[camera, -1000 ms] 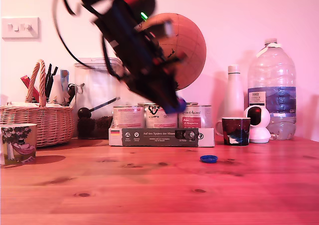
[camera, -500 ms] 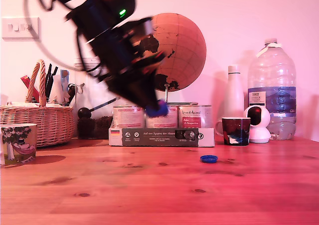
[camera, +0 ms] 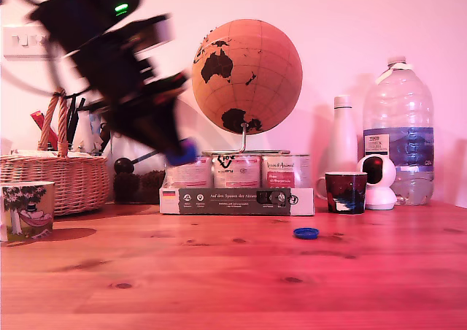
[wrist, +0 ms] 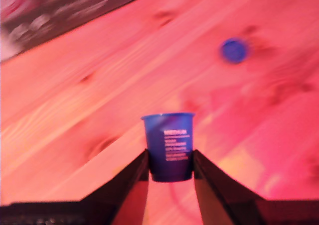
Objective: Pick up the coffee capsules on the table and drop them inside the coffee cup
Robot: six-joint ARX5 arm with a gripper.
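Tool [wrist: 169, 161] clamped on 1 blue capsule [wrist: 168, 145], raised above worktop [camera: 233, 279], cup [camera: 26, 210] well below, off to its side

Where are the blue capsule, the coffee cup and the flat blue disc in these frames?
blue capsule [wrist: 168, 148]: wrist view, its printed side wall, between the fingers.
coffee cup [camera: 27, 210]: exterior view, its printed front, at the exterior view's left edge.
flat blue disc [camera: 306, 233]: exterior view, its top, on the table.

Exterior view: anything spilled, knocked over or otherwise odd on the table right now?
Nothing spilled or toppled. One stray: a flat blue disc lies loose on the table near the dark mug. The tool grips the blue capsule squarely.
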